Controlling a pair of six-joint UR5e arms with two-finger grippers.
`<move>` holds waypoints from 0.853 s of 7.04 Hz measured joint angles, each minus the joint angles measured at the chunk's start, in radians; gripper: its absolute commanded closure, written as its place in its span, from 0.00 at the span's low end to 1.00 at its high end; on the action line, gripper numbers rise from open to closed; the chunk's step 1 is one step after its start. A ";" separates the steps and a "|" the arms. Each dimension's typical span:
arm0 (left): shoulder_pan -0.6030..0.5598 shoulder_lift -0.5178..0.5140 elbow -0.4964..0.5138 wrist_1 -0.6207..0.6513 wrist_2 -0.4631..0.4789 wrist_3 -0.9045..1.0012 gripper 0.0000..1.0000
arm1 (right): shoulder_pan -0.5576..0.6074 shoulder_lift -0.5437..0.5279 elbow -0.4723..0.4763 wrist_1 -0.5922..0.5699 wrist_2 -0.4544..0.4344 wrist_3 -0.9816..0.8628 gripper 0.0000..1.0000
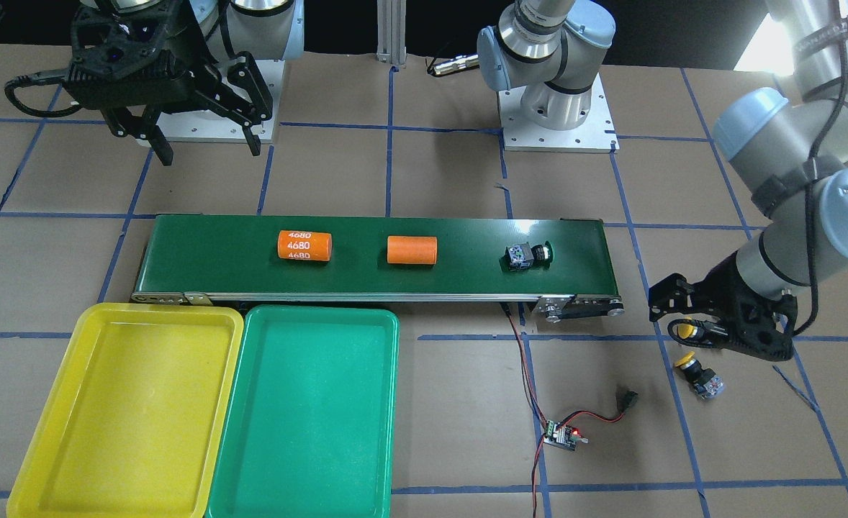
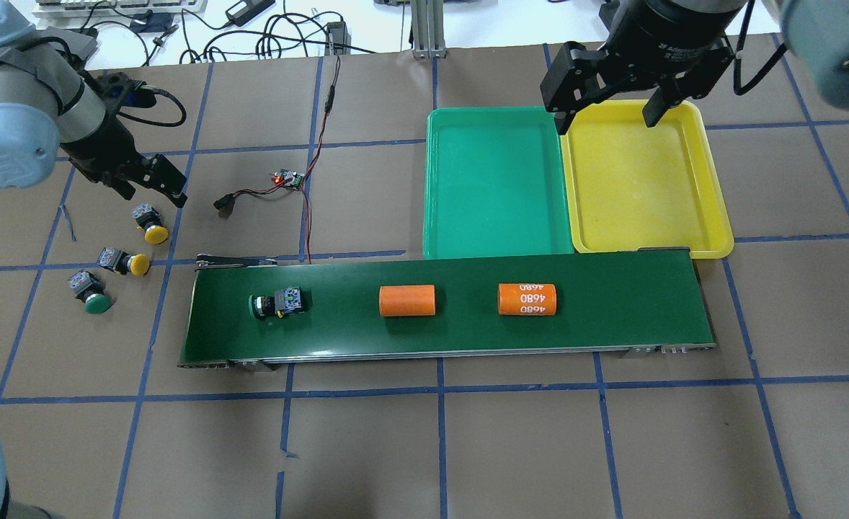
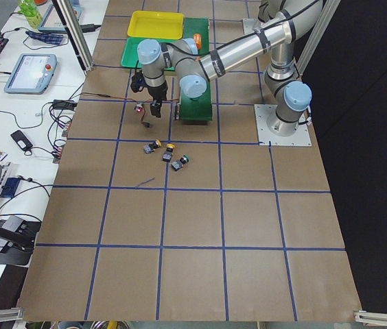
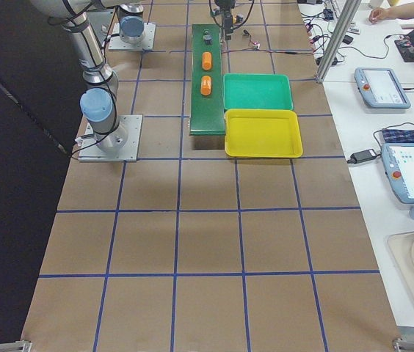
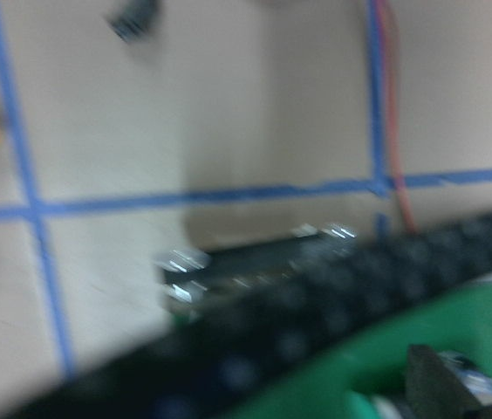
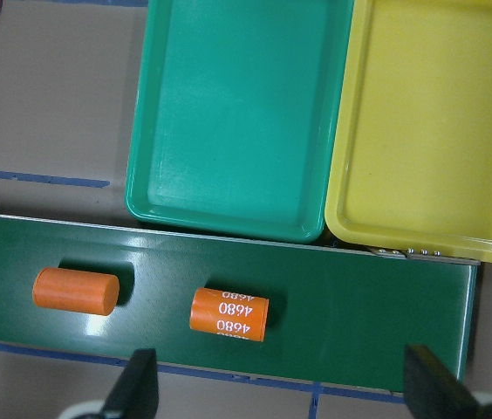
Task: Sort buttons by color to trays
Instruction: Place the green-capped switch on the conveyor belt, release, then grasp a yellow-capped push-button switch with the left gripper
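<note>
Left gripper [image 2: 152,196] spread, holding nothing, above the table off the belt's [image 2: 612,324] left end. Front view makes a yellow button [image 2: 152,225] seem to sit at its fingers, but overhead shows it just beside and apart. Overhead also gives a second yellow [image 2: 127,263] and a green button [image 2: 91,292] nearer the robot, the green hidden by the arm in front view; belt button [image 2: 280,303], green cap, lies near that belt end. Right gripper [image 2: 606,119] wide open, high near the green tray [image 2: 496,187] and yellow tray [image 2: 641,187], which touch along the belt's far edge.
</note>
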 measured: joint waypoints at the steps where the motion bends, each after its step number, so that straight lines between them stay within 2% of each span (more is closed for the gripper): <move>1: 0.018 -0.059 0.042 0.013 0.022 0.138 0.00 | 0.000 0.000 0.000 0.000 0.000 0.000 0.00; 4: 0.077 -0.166 0.043 0.104 0.042 0.542 0.00 | 0.000 0.000 0.000 0.000 0.000 0.000 0.00; 6: 0.086 -0.192 0.004 0.154 0.043 0.642 0.00 | 0.000 0.000 0.000 0.000 -0.001 0.000 0.00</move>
